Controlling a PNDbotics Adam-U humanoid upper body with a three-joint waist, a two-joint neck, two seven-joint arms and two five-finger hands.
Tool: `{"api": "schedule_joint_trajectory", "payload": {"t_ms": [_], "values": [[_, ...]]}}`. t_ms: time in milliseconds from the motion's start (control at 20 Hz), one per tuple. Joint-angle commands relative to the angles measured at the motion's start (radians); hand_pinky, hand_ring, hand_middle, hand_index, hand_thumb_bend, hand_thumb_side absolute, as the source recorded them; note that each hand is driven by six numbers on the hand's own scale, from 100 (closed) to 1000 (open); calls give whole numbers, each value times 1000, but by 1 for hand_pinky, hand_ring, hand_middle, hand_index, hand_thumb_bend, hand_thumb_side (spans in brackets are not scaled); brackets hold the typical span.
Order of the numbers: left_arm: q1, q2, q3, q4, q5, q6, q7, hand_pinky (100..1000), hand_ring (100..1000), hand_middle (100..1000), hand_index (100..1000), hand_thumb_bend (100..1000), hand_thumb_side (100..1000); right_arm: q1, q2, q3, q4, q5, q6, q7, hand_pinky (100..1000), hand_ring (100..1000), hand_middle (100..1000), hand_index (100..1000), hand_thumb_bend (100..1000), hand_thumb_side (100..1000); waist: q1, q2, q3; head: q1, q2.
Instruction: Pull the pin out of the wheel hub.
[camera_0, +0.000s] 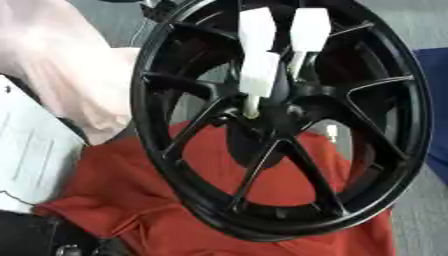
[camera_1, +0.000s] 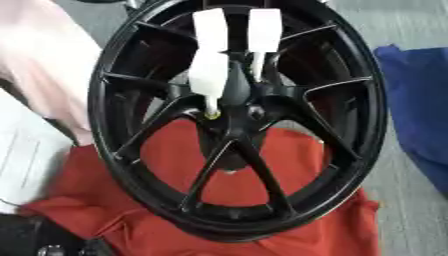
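- Black wheel (camera_0: 280, 120) is lying flat on red cloth (camera_0: 131, 195).
- Pale pin (camera_0: 252, 106) is seated at the hub; its exposed shank is best pinched, as it is probably stiff and slippery.
- Whether any fingers are closed around it, and of which hand, cannot be told.

Both views are taken from the head's stereo camera, directed steeply downward at close range. The frame is nearly filled by the black wheel (camera_0: 280, 120), cropped at its upper rim. The same scene is shared by both views: the wheel, the red cloth (camera_1: 332, 230) beneath it and the blue cloth (camera_1: 420, 110) at the right, with the right eye view offset slightly sideways.
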Motion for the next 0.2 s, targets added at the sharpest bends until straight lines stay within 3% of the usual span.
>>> {"api": "schedule_joint_trajectory", "payload": {"t_ms": [50, 200], "values": [[-15, 32, -2, -25, -1, -4, -7, 721, 591, 537, 762, 260, 633, -52, -36, 21, -40, -121, 36, 20, 823, 583, 558, 791, 100, 552, 2, -22, 3, -7, -2], [-31, 40, -9, -30, 0, -7, -10, 721, 592, 538, 762, 261, 626, -126, -19, 40, -30, -180, 80, 28, 809, 558, 534, 771, 100, 566, 4, -20, 9, -10, -5]]}}
